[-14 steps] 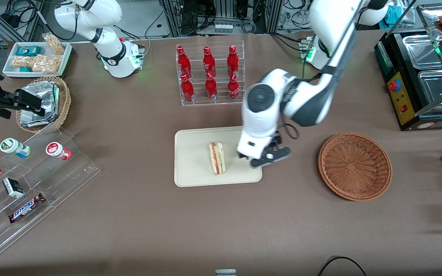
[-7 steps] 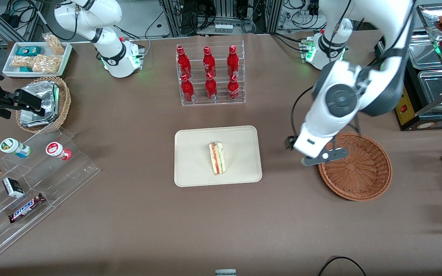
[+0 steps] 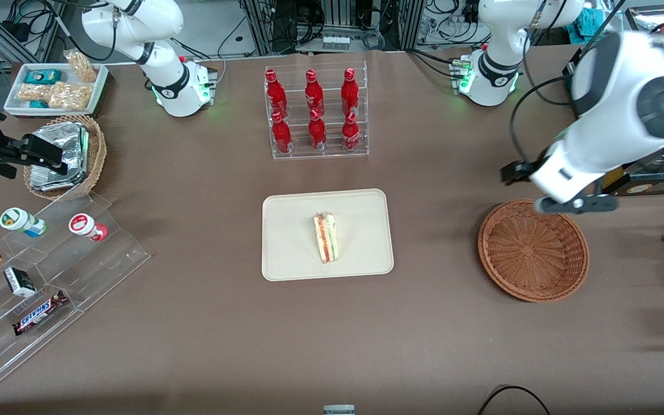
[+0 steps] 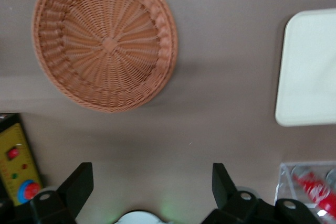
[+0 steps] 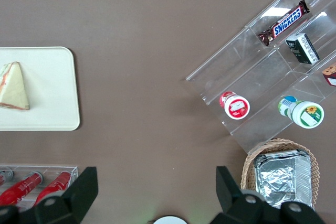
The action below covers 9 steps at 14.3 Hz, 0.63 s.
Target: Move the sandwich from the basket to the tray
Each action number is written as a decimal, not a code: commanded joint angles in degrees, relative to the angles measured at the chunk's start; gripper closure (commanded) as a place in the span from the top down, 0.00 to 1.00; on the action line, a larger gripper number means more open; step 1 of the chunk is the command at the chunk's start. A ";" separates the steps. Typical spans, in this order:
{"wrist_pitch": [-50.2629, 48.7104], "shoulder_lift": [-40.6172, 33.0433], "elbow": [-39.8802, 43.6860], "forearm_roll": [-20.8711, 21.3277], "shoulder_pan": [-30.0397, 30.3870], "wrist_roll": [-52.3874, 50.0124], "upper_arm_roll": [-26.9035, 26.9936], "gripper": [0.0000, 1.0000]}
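Covering the whole workspace, the brown counter (image 3: 205,323) carries everything we see. On it the cream tray (image 3: 291,253) lies in the middle, and the round wicker basket (image 3: 532,251) sits well apart from it, toward the working arm's end, with nothing in it. Our hand (image 4: 152,192) hangs above the counter just beside the basket's rim, farther from the front camera than the basket; its two fingers (image 4: 79,184) stand wide apart and grip nothing. The sandwich (image 3: 327,237) rests on the tray, near its middle, lying on its side.

We judge the placing step done: the sandwich is out of the basket and on the tray. What remains, as we read it, is only to park the arm clear, which calls for no grasp.

Around us stand a clear rack of red bottles (image 3: 312,112), farther from the front camera than the tray, and a stepped clear shelf (image 3: 72,271) with snacks toward the parked arm's end. Nothing stands in the arm's way.
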 commanded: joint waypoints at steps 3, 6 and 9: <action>-2.23 -3.36 2.17 -0.27 2.87 9.02 3.98 1.00; -2.14 -3.27 5.95 -0.18 2.61 9.11 7.50 1.00; -2.05 -3.19 7.28 -0.27 2.35 9.02 8.83 1.00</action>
